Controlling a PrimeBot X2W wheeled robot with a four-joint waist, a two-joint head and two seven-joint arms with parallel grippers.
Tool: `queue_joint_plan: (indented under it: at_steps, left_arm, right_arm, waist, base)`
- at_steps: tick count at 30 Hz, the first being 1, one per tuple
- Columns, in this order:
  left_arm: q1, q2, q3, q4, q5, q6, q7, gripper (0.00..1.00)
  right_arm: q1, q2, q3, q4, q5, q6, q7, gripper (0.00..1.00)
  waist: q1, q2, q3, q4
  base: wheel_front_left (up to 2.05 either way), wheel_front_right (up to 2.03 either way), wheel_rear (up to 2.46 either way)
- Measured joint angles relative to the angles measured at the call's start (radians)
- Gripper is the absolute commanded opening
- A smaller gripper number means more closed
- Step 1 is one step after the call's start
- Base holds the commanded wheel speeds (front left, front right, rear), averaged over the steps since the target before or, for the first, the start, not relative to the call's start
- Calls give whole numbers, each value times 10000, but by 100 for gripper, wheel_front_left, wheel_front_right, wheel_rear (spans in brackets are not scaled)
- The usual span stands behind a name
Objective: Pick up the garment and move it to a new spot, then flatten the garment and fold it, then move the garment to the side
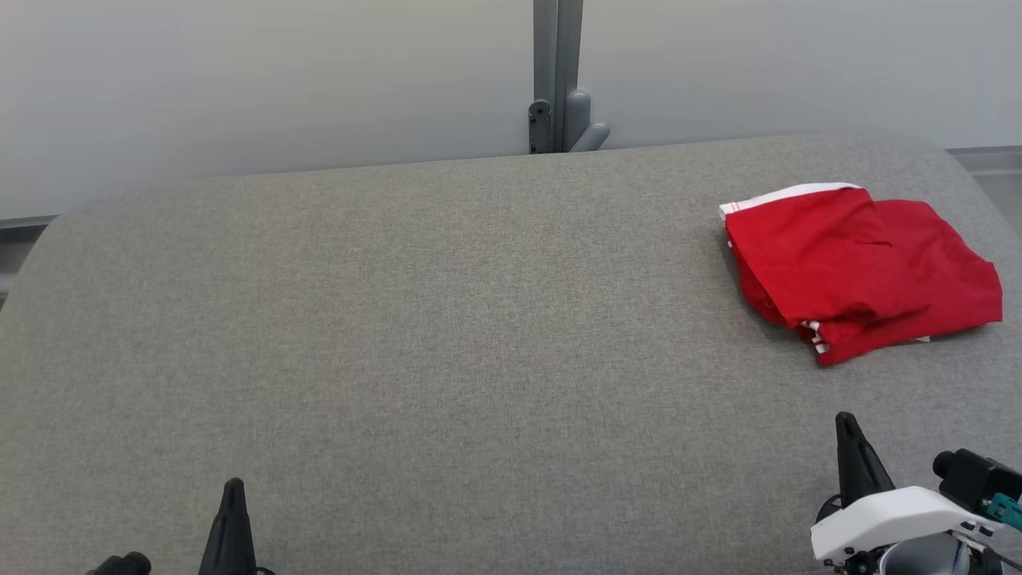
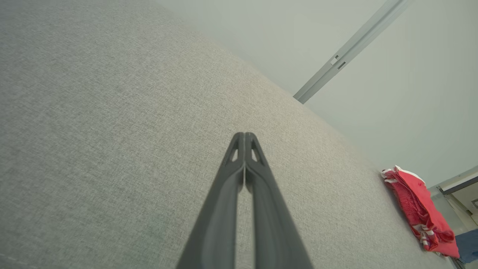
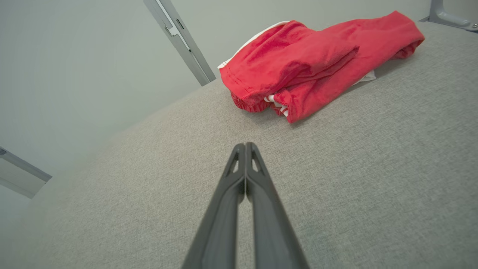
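A red garment (image 1: pixel 858 267) with white trim lies in a loose folded heap at the far right of the grey fabric table (image 1: pixel 447 319). In the right wrist view the garment (image 3: pixel 313 63) sits ahead of my right gripper (image 3: pixel 245 144), whose two dark fingers are pressed together with nothing between them. From the head, my right gripper (image 1: pixel 846 418) stands near the table's front right, well short of the garment. My left gripper (image 1: pixel 234 484) is at the front left, shut and empty (image 2: pixel 244 133). The left wrist view catches the garment (image 2: pixel 418 209) far off at the right edge.
A grey metal post (image 1: pixel 557 76) with a bracket rises behind the table's back edge against a pale wall. The table's corners are rounded, and its right edge runs close beside the garment. A broad stretch of grey cloth lies between the two grippers.
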Motion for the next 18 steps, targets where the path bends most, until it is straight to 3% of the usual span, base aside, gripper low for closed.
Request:
queue_joint_plan:
  at_steps: [18]
  left_arm:
    - [-563,73,50,19,-2477,0,610,0]
  right_arm:
    - [-255,-13,-115,-121,3022,0,679,0]
  waist:
    - [0,0,33,41]
  base:
    - [0,0,0]
